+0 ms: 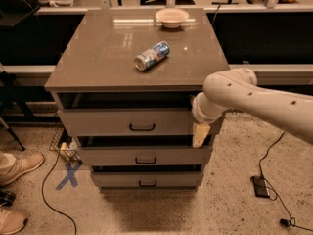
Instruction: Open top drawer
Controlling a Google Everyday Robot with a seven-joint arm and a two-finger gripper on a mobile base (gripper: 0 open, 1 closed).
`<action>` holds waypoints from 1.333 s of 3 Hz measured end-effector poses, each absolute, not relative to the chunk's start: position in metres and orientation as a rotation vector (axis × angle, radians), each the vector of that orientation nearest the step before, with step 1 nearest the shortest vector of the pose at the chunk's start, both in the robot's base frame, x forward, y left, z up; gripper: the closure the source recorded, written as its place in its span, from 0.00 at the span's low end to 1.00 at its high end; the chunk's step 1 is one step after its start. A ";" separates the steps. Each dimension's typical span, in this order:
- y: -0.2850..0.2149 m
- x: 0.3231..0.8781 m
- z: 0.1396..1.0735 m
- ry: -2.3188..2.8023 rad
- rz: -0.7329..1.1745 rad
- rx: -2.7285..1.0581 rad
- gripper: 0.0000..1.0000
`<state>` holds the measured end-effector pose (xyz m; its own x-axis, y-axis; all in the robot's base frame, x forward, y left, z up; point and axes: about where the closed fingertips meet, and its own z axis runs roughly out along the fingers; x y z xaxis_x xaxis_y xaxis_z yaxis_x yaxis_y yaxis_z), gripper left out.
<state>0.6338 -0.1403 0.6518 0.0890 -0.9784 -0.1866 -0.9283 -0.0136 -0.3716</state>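
The top drawer [107, 122] is the widest grey front under the cabinet's brown top, with a black bar handle [142, 128] at its middle. A dark gap shows between the drawer front and the top. My gripper [199, 134] hangs at the end of the white arm [254, 99], in front of the right end of the top drawer front, well right of the handle. Its tan tip reaches down to the gap above the middle drawer [145, 156]. It holds nothing that I can see.
A blue and silver can [152, 56] lies on its side on the cabinet top [98, 58], and a pale bowl [171, 17] stands at the back. The bottom drawer [146, 180] is below. Someone's shoes [17, 168] are at the left. A cable and power brick [260, 186] lie on the floor at the right.
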 end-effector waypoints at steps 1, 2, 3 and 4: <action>-0.139 0.641 0.642 1.912 -0.184 -1.953 0.22; -0.144 0.618 0.635 1.968 -0.198 -1.945 0.53; -0.147 0.612 0.636 1.978 -0.198 -1.942 0.76; -0.146 0.612 0.642 1.978 -0.198 -1.942 1.00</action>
